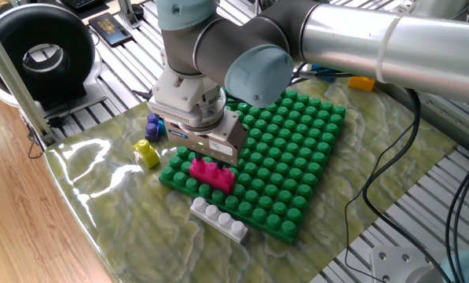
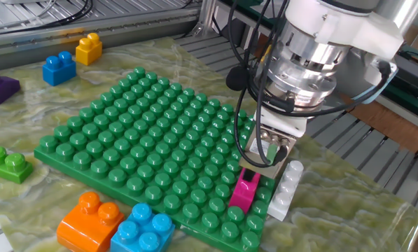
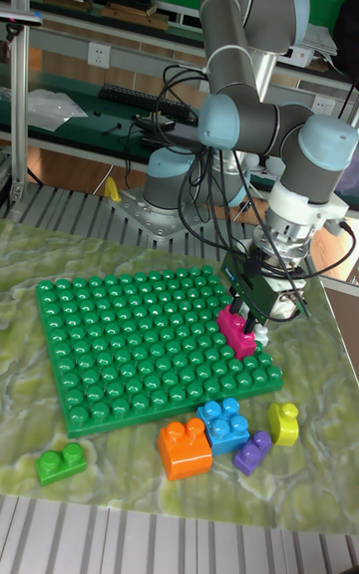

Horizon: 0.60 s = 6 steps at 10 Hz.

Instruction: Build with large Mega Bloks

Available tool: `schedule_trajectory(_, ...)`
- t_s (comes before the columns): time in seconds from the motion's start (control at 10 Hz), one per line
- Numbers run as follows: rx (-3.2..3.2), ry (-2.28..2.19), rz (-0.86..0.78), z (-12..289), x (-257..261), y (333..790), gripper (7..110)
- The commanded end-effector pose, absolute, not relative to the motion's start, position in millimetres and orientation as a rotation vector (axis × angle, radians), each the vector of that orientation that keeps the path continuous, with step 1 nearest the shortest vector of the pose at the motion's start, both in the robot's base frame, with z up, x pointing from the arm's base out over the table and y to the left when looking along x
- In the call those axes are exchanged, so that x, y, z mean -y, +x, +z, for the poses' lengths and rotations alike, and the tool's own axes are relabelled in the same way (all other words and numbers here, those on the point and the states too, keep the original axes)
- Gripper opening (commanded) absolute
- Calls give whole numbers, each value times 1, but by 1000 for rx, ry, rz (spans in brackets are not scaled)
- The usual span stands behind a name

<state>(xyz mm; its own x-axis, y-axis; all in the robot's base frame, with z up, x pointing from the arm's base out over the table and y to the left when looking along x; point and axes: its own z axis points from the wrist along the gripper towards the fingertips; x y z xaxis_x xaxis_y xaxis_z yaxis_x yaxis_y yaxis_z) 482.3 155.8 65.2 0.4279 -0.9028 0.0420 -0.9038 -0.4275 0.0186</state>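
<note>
Our gripper point(image 2: 265, 155) pinches the magenta brick point(image 2: 244, 190), seated at the green baseplate's point(image 2: 124, 133) edge beside the white brick point(image 2: 286, 189). If we lift unreleased, we risk tugging the baseplate up.

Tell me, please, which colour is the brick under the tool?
Magenta. The brick under the tool sits on the green baseplate; the other fixed view shows it best.

Green studded baseplate point(image 2: 138, 133) flat on marbled green table cover point(image 1: 124, 228). Black round device point(image 1: 42, 55) on slatted bench beyond cover.
</note>
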Motion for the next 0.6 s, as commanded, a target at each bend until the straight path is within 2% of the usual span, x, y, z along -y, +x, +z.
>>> schedule_trajectory(0.0, 1685, 2618, 0, 75, -159, 479, 44)
schedule_trajectory(0.5, 1914, 2440, -80, 126, -167, 458, 44)
